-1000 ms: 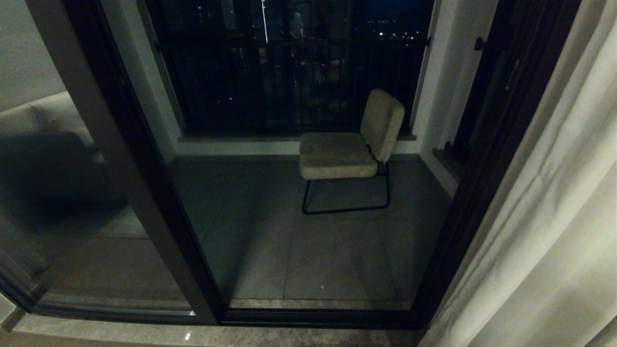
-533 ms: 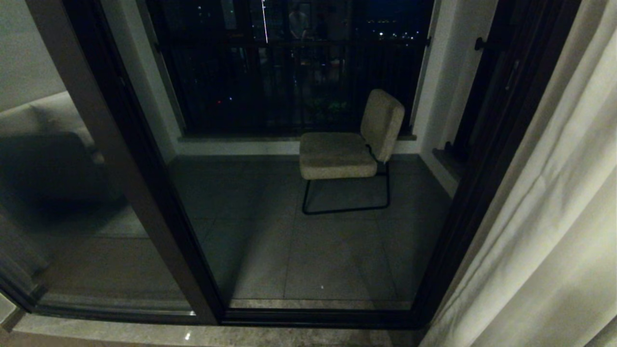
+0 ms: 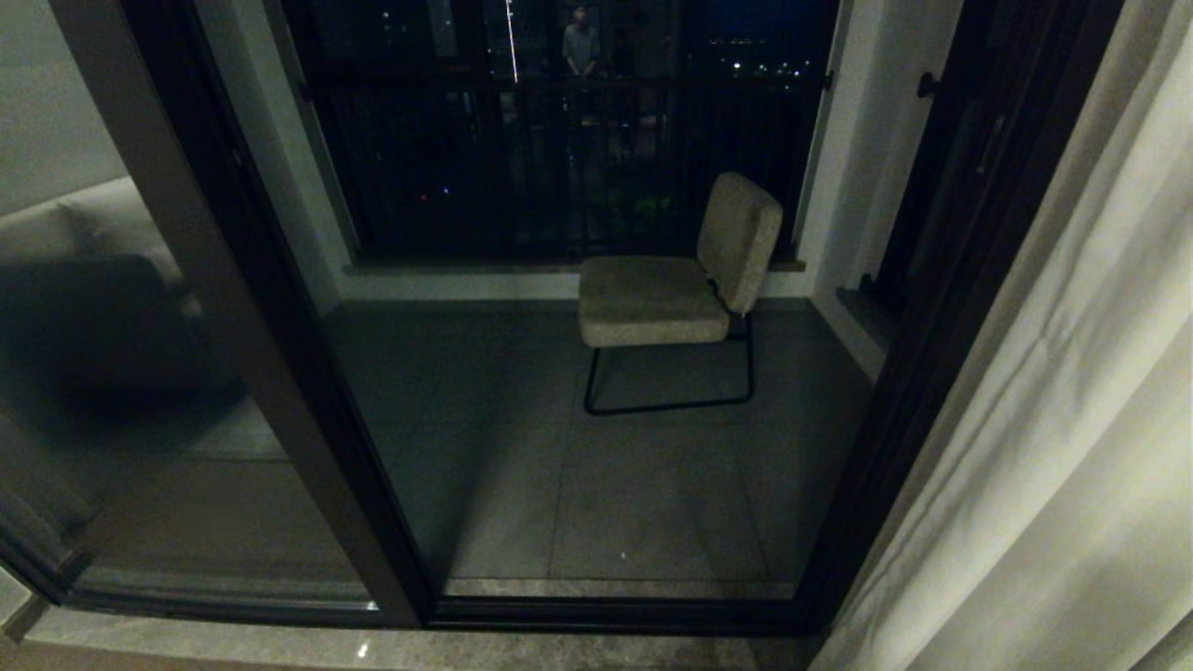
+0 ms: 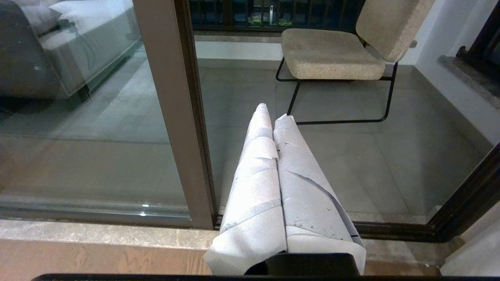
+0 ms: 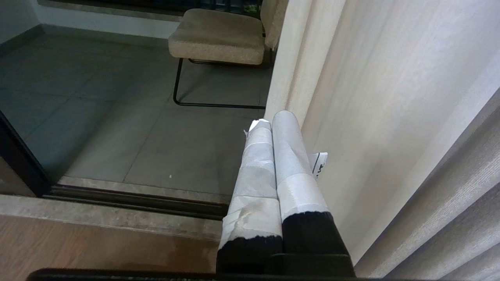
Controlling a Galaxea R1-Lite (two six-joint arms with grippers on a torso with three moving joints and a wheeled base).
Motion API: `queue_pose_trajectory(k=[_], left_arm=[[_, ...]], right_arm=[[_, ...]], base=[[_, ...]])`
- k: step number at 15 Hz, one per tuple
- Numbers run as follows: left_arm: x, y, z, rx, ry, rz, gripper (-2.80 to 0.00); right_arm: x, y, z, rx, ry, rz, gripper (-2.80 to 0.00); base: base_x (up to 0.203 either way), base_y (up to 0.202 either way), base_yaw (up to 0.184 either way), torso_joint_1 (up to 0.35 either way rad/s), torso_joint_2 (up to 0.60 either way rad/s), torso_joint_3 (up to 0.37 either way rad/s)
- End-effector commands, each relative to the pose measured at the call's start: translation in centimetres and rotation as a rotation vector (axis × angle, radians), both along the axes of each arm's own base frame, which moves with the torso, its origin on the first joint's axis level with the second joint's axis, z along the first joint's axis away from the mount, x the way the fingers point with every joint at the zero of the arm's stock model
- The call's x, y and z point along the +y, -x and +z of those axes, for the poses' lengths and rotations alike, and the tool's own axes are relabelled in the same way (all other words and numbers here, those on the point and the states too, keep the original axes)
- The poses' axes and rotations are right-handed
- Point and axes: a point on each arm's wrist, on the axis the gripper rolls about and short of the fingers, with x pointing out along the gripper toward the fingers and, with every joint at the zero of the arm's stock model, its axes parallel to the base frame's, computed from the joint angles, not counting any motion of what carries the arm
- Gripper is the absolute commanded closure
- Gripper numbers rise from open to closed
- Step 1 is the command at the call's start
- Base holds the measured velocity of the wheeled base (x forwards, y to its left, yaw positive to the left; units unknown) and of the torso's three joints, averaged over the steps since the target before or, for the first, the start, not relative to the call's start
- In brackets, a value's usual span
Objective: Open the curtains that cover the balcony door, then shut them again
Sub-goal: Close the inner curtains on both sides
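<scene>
— Nothing of mine has moved since a second ago: door, chair and curtain sit just as they did. Only a small figure reflected at the far top of the glass has come clearer.

— And your fingers?

— Both pairs are pressed together, holding nothing. My right gripper [image 5: 269, 117] sits just beside the curtain [image 5: 375, 117], its tips at the near fold, though I can't tell whether they touch it. My left gripper [image 4: 271, 113] points at the open doorway, well apart from any fabric.

— So which arm is nearer?

— The right, clearly. The curtain [image 3: 1053, 401] hangs bunched at the right, its folds running floor to ceiling, so its long axis is vertical and its free edge lies against the dark door frame [image 3: 895, 419].

— And the door?

— Uncovered. The glass panel [image 3: 140, 391] stands to the left, the chair [image 3: 671, 289] shows far beyond. I judge opening is done; closing means drawing that edge leftward across the gap.
</scene>
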Motion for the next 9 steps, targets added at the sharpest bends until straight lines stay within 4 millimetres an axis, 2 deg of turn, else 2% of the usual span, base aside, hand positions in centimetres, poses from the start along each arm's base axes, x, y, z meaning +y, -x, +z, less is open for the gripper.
queue_pose_trajectory(k=[1, 7, 9], left_arm=[[0.0, 0.0, 0.0, 0.000, 0.001, 0.001, 0.00], [0.0, 0.0, 0.0, -0.001, 0.001, 0.001, 0.00], [0.0, 0.0, 0.0, -0.001, 0.001, 0.001, 0.00]], right_arm=[[0.0, 0.0, 0.0, -0.002, -0.005, 0.001, 0.00], [0.0, -0.1, 0.3, 0.015, -0.002, -0.003, 0.00], [0.0, -0.3, 2.0, 0.016, -0.003, 0.000, 0.00]], base=[[0.000, 0.000, 0.000, 0.000, 0.00, 0.000], [0.000, 0.000, 0.000, 0.000, 0.00, 0.000], [0.000, 0.000, 0.000, 0.000, 0.00, 0.000]])
